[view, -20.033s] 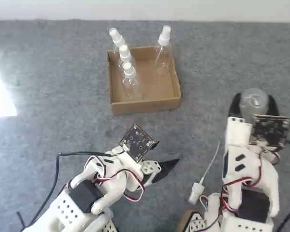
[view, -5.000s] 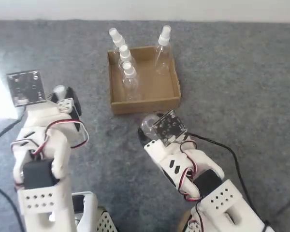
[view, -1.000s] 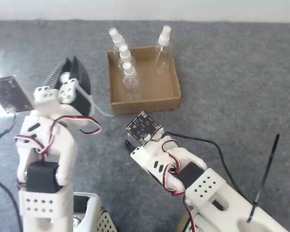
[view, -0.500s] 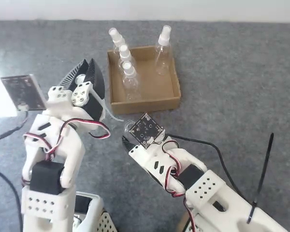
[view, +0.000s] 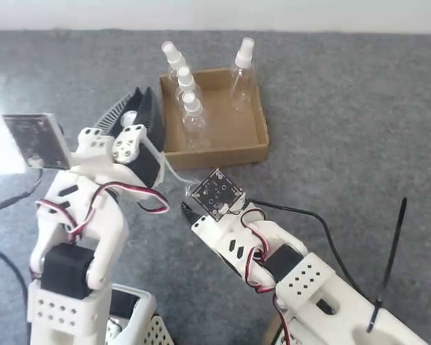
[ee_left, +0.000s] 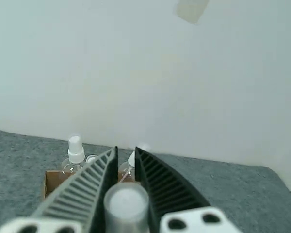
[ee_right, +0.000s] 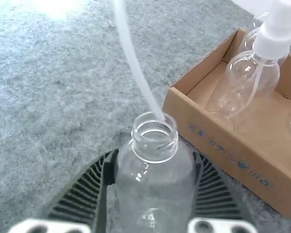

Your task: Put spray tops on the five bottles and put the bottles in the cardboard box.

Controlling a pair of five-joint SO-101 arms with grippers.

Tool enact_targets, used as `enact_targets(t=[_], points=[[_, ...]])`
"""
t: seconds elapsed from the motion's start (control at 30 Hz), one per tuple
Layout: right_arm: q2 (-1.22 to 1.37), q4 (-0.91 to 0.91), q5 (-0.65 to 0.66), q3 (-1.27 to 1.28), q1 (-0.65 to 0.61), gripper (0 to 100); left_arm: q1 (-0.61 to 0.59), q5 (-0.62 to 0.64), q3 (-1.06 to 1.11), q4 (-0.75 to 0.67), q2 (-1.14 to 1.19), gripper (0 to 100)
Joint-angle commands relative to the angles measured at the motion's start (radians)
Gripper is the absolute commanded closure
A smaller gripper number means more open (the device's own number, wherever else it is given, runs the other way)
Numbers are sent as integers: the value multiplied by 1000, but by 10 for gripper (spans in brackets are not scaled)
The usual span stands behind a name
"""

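Right wrist view: claw grips bottle.

The uncapped bottle is cut off below its shoulder.

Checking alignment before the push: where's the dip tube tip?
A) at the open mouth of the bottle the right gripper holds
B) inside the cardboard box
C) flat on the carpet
A: the right wrist view shows the dip tube of the spray top running down to the open neck of the bottle clamped in the right gripper.
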Motion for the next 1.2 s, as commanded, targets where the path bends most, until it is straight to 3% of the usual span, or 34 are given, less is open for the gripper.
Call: enact_targets(t=[0.0,0.63,0.87,1.17], points=[[-30,-27,14,-15,-7,891,18,-18,-19,-2,-23,987],[-41,-25,14,-15,-7,891,14,-20,48,-5,-23,987],[-41,-25,14,-15,-7,891,14,-20,154,-104,-23,987],[-41,-27,15,-15,-7,890,21,-20,197,-109,-23,987]])
